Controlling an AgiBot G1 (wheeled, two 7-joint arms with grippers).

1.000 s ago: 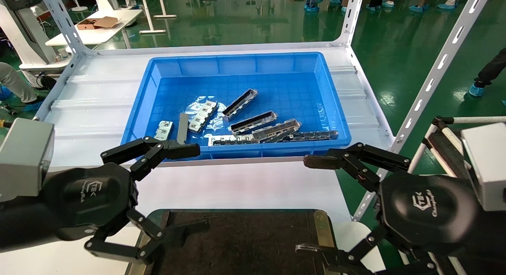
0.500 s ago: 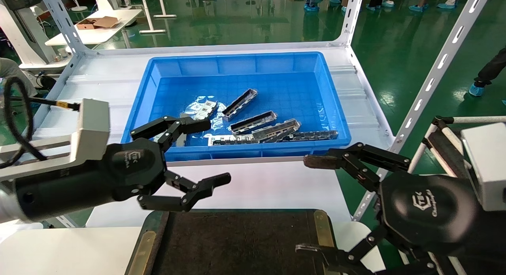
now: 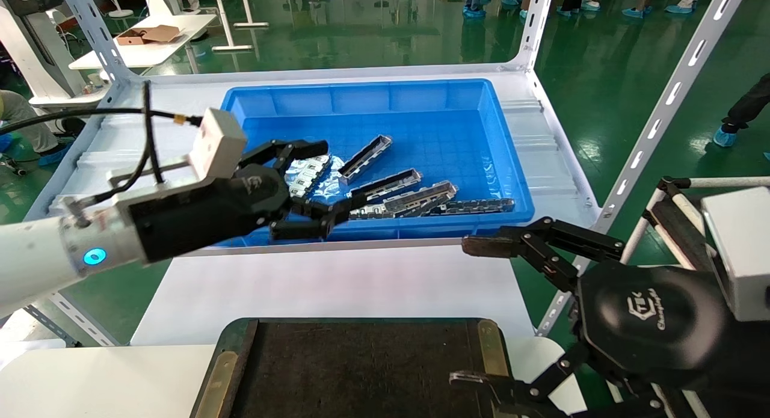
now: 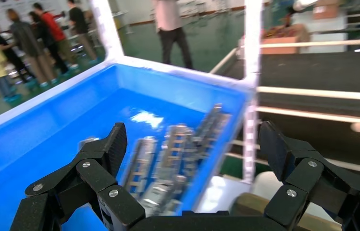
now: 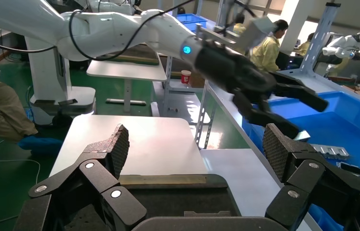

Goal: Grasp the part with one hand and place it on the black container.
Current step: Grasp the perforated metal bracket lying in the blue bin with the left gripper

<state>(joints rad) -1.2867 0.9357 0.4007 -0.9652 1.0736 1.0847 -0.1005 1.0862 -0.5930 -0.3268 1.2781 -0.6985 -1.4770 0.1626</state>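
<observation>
Several long grey channel-shaped parts lie in the blue bin, among them one near the middle and two more towards the front. My left gripper is open and empty, over the bin's front left, just left of these parts. In the left wrist view it is open with blurred parts beyond it. The black container is a flat dark tray at the bottom centre. My right gripper is open and empty at the tray's right edge, also shown in the right wrist view.
Short silver ribbed pieces and a flat black toothed strip also lie in the bin. White rack posts stand at the shelf's corners. The tray has brass-coloured strips on its sides. People stand far behind.
My left arm has swung forward from beside the tray to over the bin's front left, gripper open throughout. The right arm has not moved.
</observation>
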